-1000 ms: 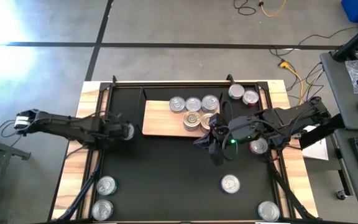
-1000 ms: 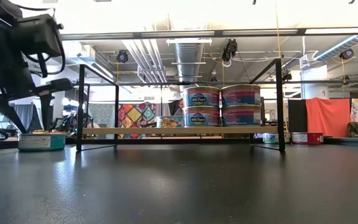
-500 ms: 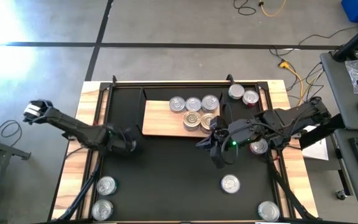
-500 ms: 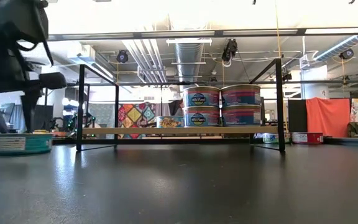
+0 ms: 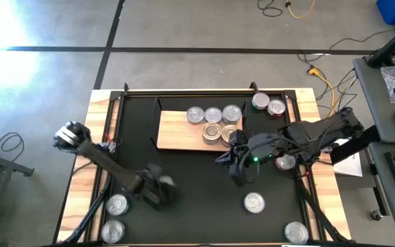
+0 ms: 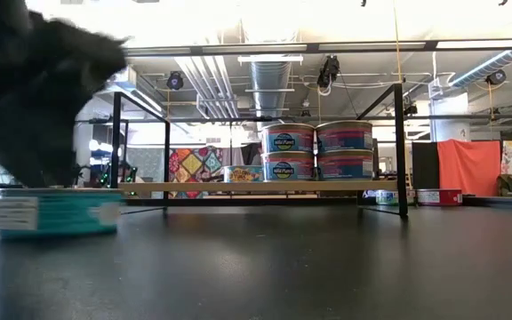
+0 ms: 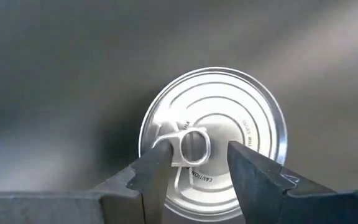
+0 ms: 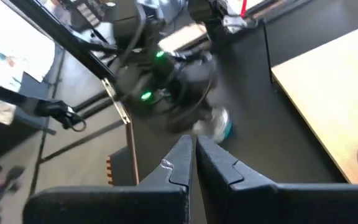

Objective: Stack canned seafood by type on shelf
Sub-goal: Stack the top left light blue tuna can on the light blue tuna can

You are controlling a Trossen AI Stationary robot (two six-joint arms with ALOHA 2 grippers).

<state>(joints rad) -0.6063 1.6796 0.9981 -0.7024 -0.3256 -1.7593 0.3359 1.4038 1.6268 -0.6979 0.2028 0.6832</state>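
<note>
My left gripper point(image 7: 199, 149) is over the black mat, near the table's near-left corner. It points steeply down onto a can of seafood point(image 7: 229, 99) with a silver top and teal sides point(image 6: 56, 215). In the high view the gripper point(image 5: 160, 188) is blurred. The light-wood shelf point(image 5: 177, 130) lies at the far middle. It bears several cans point(image 5: 214, 123), two pairs of them stacked point(image 6: 316, 151). My right gripper point(image 8: 194, 155) hangs shut with nothing in it, above the mat by the shelf's near right corner point(image 5: 235, 170). My left gripper comes at the can from above, slanting down. Its fingertips point(image 7: 157, 168) are on the can's lid, one on each side of the pull tab point(image 7: 191, 146). One fingertip meets the tab's end; at the other a narrow gap shows. The can stays upright; whether it is clear of the mat I cannot tell.
Loose cans lie on the mat: two at the near left point(image 5: 117, 204) point(image 5: 113, 230), one at the near middle point(image 5: 254, 202), one at the near right point(image 5: 296, 232), one under the right arm point(image 5: 285, 162), two at the far right point(image 5: 260, 101) point(image 5: 276, 108).
My left gripper has swept fast from beside the shelf's left end toward the table's near edge and a little rightward, rolling about its own axis. The teal can has travelled with it, staying upright and low over the mat. My right arm has kept still.
</note>
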